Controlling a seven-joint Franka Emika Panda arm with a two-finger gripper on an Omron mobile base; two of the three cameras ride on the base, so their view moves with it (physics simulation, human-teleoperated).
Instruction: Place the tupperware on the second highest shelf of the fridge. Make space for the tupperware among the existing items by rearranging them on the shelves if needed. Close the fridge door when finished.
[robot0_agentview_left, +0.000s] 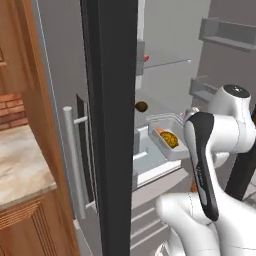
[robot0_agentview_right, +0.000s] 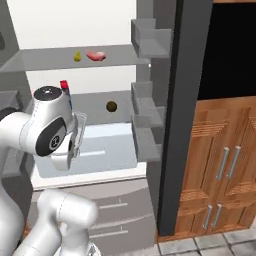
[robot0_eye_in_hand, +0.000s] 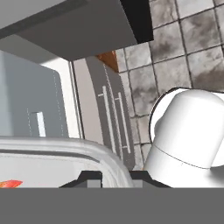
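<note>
Left base view: I see the fridge open, with the tupperware held at the arm's wrist, level, yellow-orange food inside, just in front of the fridge interior. It hangs over the lower grey shelf, below the level of the dark olive ball, which sits on the second highest shelf at about 10 o'clock from the container. The grasp point itself is hidden behind the arm.

Right base view: the ball lies mid-shelf. The red-pink meat piece and the small yellow bit lie on the see-through top shelf. The arm covers the container here.

Hand view: the tupperware rim runs across just above the fingers, which are nearly shut, pinched on its wall as far as I can judge.

Step in hand, as I read it: lift and insert. I'd raise it until the base clears the target shelf edge, keep it level so the food stays put, and aim for the bare patch left of the ball. The ball looks round and will likely roll if nudged.
</note>
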